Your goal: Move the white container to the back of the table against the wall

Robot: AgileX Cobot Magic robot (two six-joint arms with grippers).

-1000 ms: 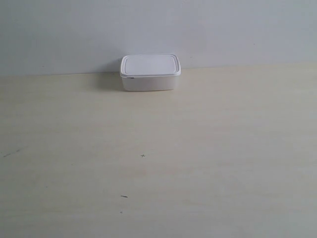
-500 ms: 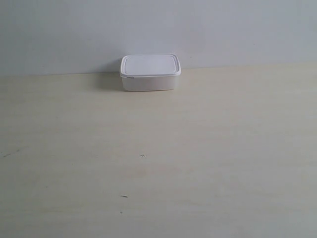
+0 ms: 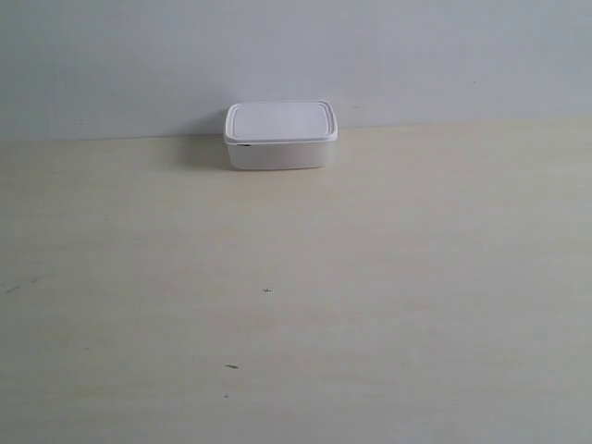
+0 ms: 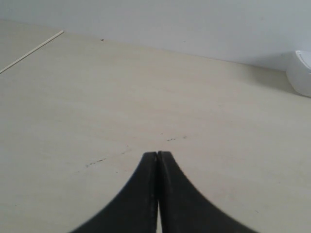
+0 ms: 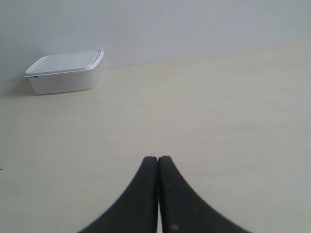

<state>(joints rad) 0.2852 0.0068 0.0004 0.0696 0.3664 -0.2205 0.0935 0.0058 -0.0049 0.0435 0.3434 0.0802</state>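
Though nothing grips it, the small rectangular white plastic container [image 3: 280, 136] sits at the plain pale grey wall [image 3: 277, 55].
Fingers pressed together on nothing, the black left gripper [image 4: 158, 154] and right gripper [image 5: 158, 158] hang low over the pale cream wood-grain table [image 3: 388, 296]; well beyond both, the container lies long side along the wall, and the right gripper seems better placed.

The white container [image 3: 280, 135] is plain white all over, top and sides alike, with one tiny dark mark near its left front corner. The worktop [image 3: 416, 277] is pale cream with faint wood grain and a few small dark specks in the lower centre of the exterior frame. The wall [image 3: 277, 46] is unmarked pale grey-white. The left gripper [image 4: 157, 153] and right gripper [image 5: 158, 158] have matte black jaws.
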